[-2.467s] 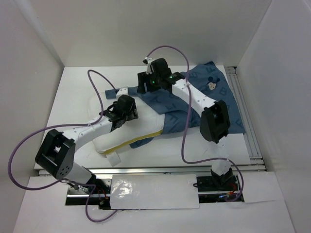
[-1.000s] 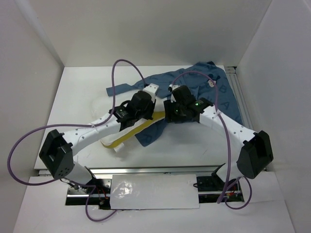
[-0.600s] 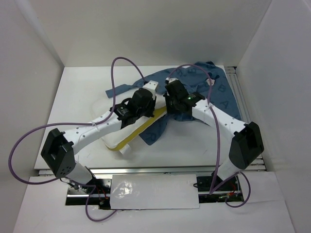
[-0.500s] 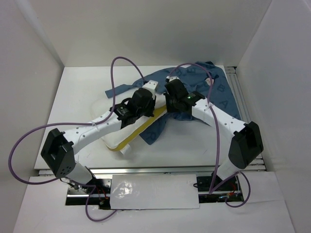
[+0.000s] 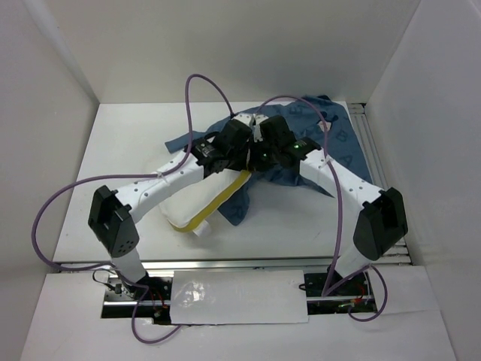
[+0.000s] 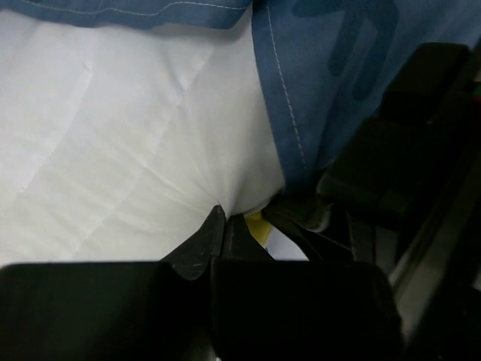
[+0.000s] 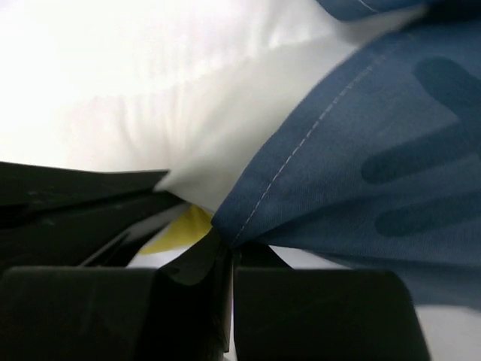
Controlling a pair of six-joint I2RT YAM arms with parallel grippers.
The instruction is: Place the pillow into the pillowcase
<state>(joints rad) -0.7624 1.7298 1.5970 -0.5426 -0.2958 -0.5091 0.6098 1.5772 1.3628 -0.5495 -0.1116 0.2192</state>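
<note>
Nearest: pillow [image 5: 180,201] is lying on the tabletop [image 5: 124,143], near end bare, yellow piping [image 5: 218,201] showing.

Mid: left gripper [image 6: 223,218] is pinching a pillow corner, jaws closed on white fabric. Right gripper [image 7: 225,235] is clamping the pillowcase [image 5: 334,150] hem just beside it.

Far: rest of the case is bunching toward the far right.

Judgement: the left should be anchoring that corner while the right is drawing the hem over it toward the bare end, pulling slowly so neither pinch is slipping.
</note>
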